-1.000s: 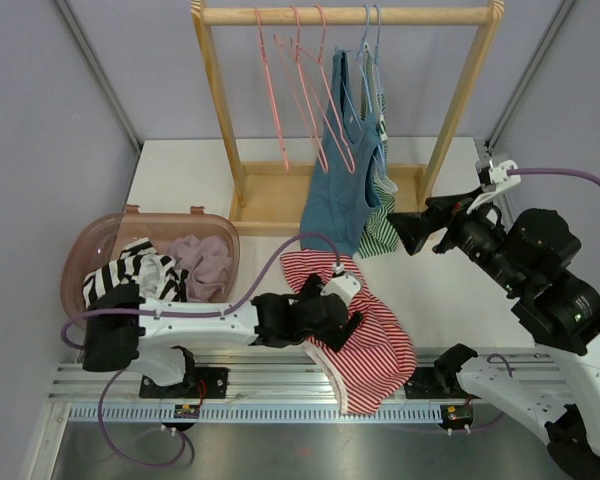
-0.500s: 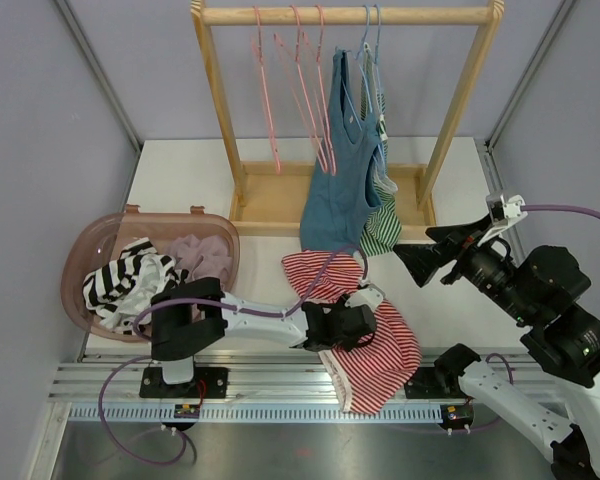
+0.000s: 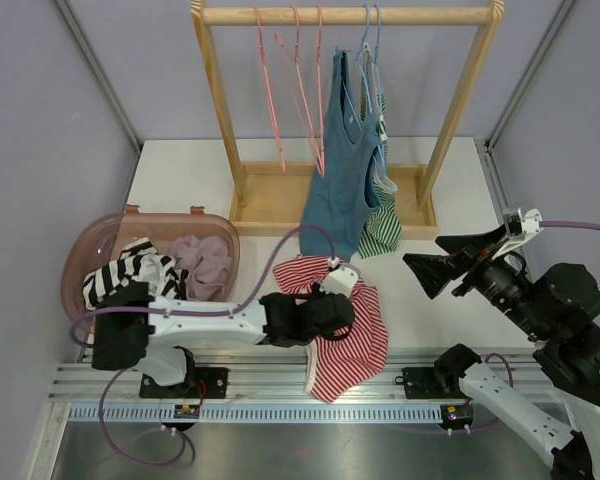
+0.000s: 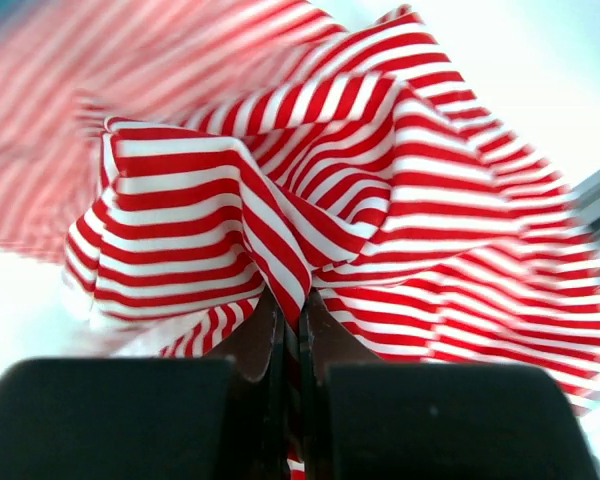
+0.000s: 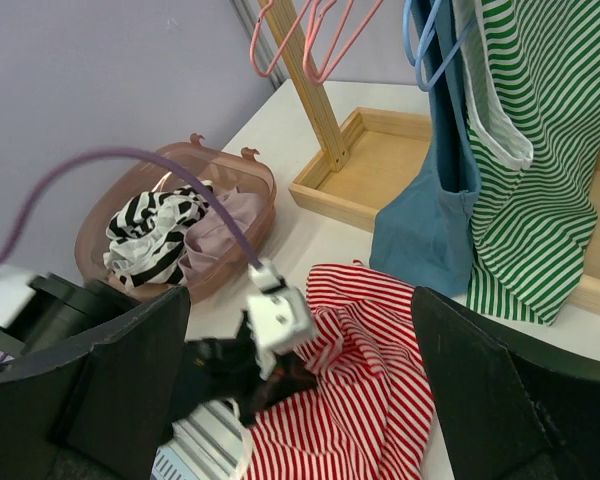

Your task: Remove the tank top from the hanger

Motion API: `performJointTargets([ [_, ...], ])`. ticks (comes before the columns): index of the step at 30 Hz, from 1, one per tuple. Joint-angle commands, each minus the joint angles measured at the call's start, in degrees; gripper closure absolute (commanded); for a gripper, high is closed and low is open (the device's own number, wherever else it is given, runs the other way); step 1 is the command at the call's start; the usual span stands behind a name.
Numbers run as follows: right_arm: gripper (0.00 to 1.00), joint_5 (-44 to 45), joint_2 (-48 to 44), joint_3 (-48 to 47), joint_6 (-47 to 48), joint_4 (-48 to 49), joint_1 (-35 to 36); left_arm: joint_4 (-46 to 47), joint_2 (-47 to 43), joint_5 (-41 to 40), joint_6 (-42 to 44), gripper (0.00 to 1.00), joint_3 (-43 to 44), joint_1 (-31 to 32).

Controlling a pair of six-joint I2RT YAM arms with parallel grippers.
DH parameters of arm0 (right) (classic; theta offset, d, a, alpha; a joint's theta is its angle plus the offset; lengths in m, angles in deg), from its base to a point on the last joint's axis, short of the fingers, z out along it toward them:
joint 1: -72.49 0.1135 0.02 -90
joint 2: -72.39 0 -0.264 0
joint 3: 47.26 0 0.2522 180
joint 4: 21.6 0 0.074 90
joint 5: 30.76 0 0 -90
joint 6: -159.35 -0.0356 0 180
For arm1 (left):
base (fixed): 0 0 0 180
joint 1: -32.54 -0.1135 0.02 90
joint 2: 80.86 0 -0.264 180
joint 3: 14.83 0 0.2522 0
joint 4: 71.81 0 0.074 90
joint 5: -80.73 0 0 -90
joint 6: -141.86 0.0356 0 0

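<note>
The wooden rack (image 3: pixel 350 15) is my landmark. In front of it, on the table (image 3: pixel 180 170), lies the red-striped tank top (image 3: pixel 352 338), off any hanger, with a fold pinched tight in my left claw (image 4: pixel 290 335). Its far hem drapes over the rail (image 3: pixel 280 410) at the table edge farthest from the rack. I judge a careless drag could snag it there, or the thin fold could slip free. My right claw (image 3: pixel 442 258), in front of the rack's right post, gapes wide and empty. My left wrist view blurs toward its upper left, and cloth buries my left fingertips, so I cannot tell how much fabric they hold.
</note>
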Motion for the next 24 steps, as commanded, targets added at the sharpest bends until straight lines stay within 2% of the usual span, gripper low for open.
performJointTargets([
  [1,0.0,1.7,-0.8,-1.7,0.0,-0.4,0.0,-6.4,-10.4,-12.0,-2.6,1.0,2.9,-0.4],
  [9,0.01,1.7,-1.5,-2.7,0.2,-0.8,0.0,-23.8,-22.1,-23.3,-1.9,1.0,12.9,-5.3],
  [14,0.0,1.6,-1.4,-3.1,0.5,-0.8,0.0,-27.3,-29.9,-22.4,3.8,1.0,17.9,-12.1],
  [20,0.0,1.4,-0.7,-3.6,0.8,-0.4,0.0,-29.9,-37.0,-17.7,9.7,1.0,24.3,-28.5],
  [21,0.01,1.3,-0.4,-3.6,0.8,-0.2,0.0,-30.6,-37.7,-17.9,10.0,1.0,25.2,-33.1],
  [23,0.01,0.9,-0.2,-3.8,0.7,0.3,0.0,-32.5,-37.9,-17.6,10.6,1.0,27.2,-38.5],
  [24,0.01,0.7,0.0,-3.8,0.8,0.6,0.0,-32.9,-37.9,-16.0,10.7,1.0,27.6,-44.6],
])
